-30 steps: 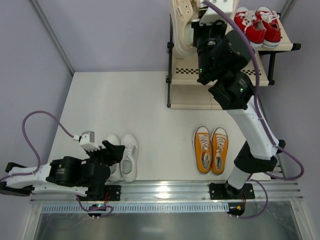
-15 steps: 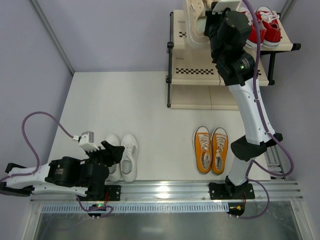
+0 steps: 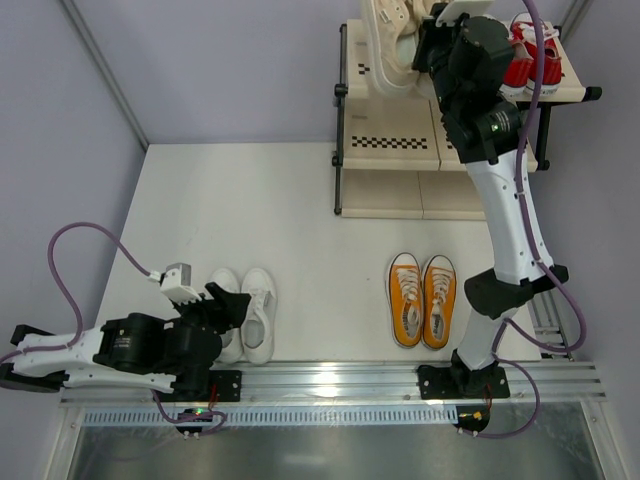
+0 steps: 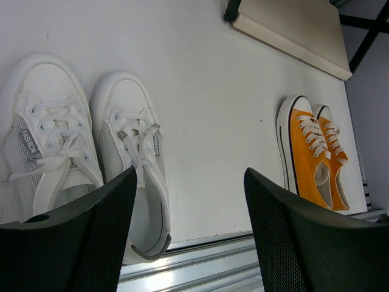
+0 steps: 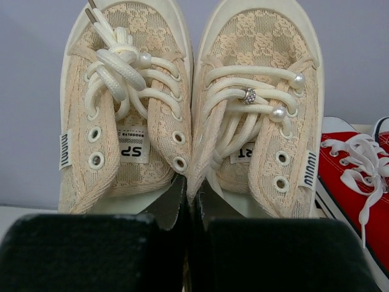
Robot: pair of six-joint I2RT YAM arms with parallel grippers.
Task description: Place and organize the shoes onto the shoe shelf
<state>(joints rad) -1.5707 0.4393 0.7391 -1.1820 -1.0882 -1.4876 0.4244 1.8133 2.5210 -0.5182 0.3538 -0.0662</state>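
Up at the shoe shelf (image 3: 390, 140), the right gripper (image 5: 191, 210) is clamped on the cream-beige pair (image 5: 127, 121) — pinching the two inner walls together — at the left of the top tier, just beside the red pair (image 5: 355, 182). Near the left arm's base, the left gripper (image 4: 189, 201) hangs with jaws apart over the white pair (image 4: 55, 146). The orange pair (image 4: 310, 158) sits on the table (image 3: 300, 220).

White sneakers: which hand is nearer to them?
Left. The left hand is open over the white pair, at its heels; the right hand is far off atop the shoe shelf, shut on the cream pair.
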